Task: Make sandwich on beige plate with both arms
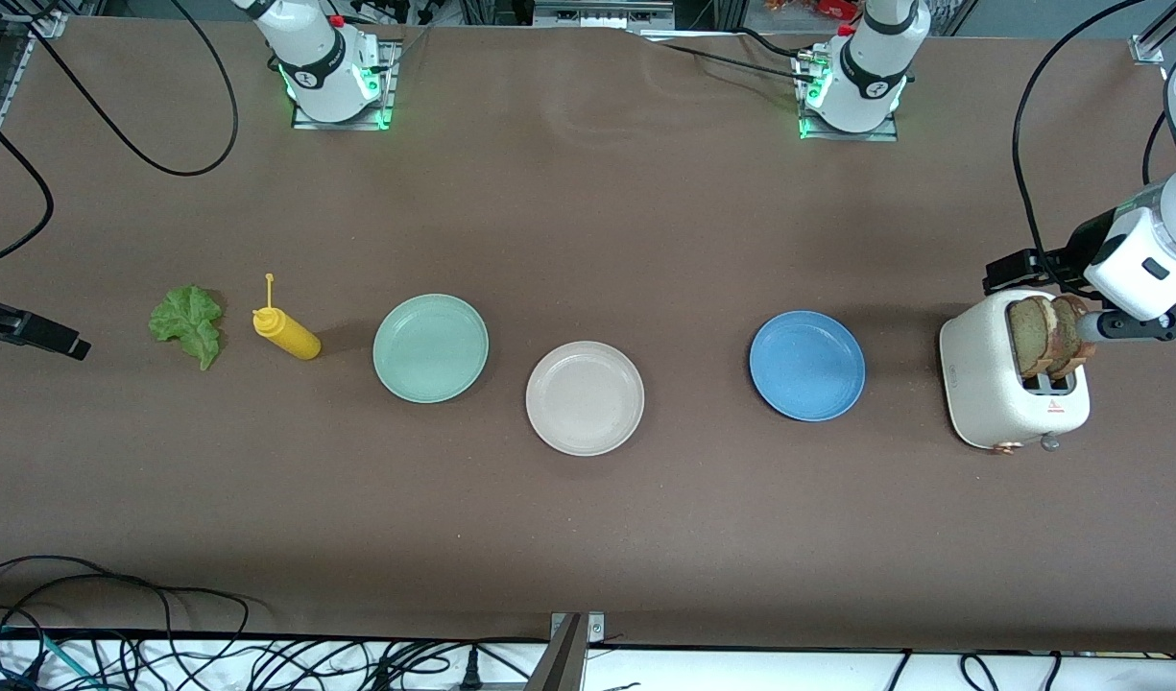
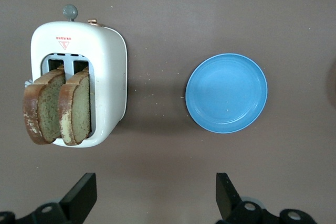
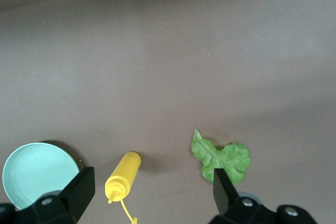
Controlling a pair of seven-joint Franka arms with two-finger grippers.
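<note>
The beige plate (image 1: 585, 397) lies bare in the middle of the table. Two browned bread slices (image 1: 1053, 336) stand upright in the slots of a white toaster (image 1: 1010, 403) at the left arm's end. The ruffled green lettuce leaf (image 1: 189, 321) lies flat at the right arm's end. My left gripper (image 2: 156, 195) hangs open over bare table beside the toaster (image 2: 79, 72), touching nothing. My right gripper (image 3: 152, 192) hangs open over bare table close to the lettuce (image 3: 223, 161), holding nothing.
A yellow squeeze bottle (image 1: 288, 334) lies on its side between the lettuce and a mint-green plate (image 1: 430, 347). A blue plate (image 1: 806, 365) sits between the beige plate and the toaster. Cables run along the table's front edge.
</note>
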